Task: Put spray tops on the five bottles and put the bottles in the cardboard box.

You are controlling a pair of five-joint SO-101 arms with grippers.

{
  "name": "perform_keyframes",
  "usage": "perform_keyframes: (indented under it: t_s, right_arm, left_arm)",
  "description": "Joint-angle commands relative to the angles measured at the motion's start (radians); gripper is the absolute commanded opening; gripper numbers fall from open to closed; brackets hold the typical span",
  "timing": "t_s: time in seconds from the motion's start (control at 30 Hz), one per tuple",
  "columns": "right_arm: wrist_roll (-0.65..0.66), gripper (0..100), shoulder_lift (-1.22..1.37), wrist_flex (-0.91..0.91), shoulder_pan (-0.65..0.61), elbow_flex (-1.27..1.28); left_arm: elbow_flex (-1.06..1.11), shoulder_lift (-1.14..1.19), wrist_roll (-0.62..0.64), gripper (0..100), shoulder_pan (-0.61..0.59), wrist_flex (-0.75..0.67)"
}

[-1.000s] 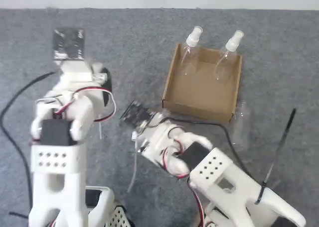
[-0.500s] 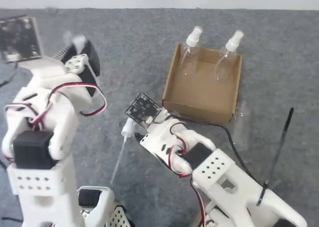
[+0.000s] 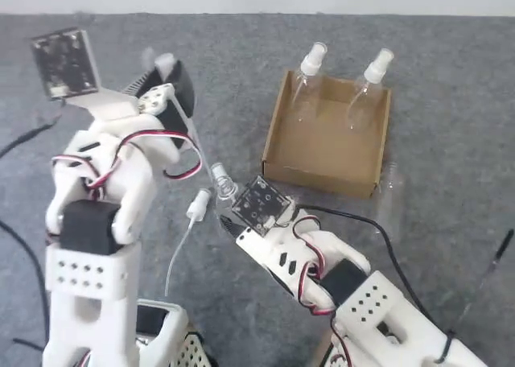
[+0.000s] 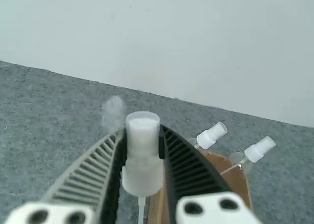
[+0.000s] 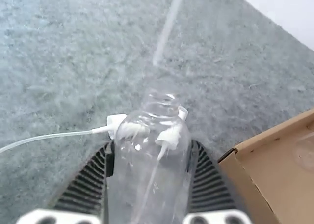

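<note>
My left claw [image 4: 142,133] is pinching a white spray top [image 4: 142,157] by its cap. It holds the top up over the left half of the table [image 3: 451,69], toward the far edge. The top's thin dip tube [image 3: 201,142] hangs down and slants toward the middle of the table. Its tip ends near the open neck of a clear bottle [image 5: 148,135]; I cannot tell whether tip and neck touch.

My right claw [image 5: 151,150] is clamped on that bottle's body, one finger on each side, near the middle of the table. The neck points away from the arm, and the bottle has no top on it.

A loose spray top [image 3: 198,204] lies on the table just beside the held bottle's neck, on its left. Its own tube trails off toward the near edge.

The cardboard box [image 3: 318,176] sits right of the middle, toward the far edge, open side up. Inside it, a topped bottle [image 3: 309,76] and a second topped bottle [image 3: 370,79] lean against the far wall, side by side, white heads above the rim.
</note>
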Motion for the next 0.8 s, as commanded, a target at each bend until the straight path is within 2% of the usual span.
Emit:
perform_keyframes:
  t_s: [0.0,0.23,0.5,0.77]
  right_arm:
    - [-0.008,0.6,-0.054,-0.019,0.013,-0.009]
    - [-0.008,0.6,-0.053,-0.018,0.013,-0.008]
    - [-0.008,0.6,-0.053,-0.027,0.013,0.008]
    - [-0.008,0.6,-0.059,-0.027,0.015,0.014]
  left_arm:
    - [0.045,-0.021,0.011,1,0.011,-0.087]
    - [0.105,-0.026,0.012,1,0.012,-0.091]
    - [0.114,-0.026,0.044,1,0.112,-0.095]
    - [0.170,-0.026,0.046,1,0.118,-0.091]
